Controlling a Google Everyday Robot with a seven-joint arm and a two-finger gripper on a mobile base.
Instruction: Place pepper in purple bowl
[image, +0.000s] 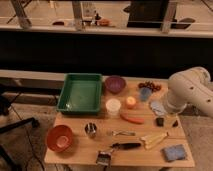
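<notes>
We are at the reach: our released claw (167, 121) hovers right of centre and must next drop onto the pepper (132, 119) just left of it.

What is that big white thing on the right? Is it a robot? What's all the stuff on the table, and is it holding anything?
Yes, the white thing is a robot arm. There is just one picture, from one camera looking down at the wooden table. At the arm's tip, well above the table's right side, is its end effector: two dark fingers that pinch things. They are open and hold nothing. On the table are a green tray, a purple bowl, a long orange pepper, a white cup, an orange-red bowl, a small metal cup and a blue sponge. The pepper lies just left of the end effector, not in the purple bowl yet.
</notes>
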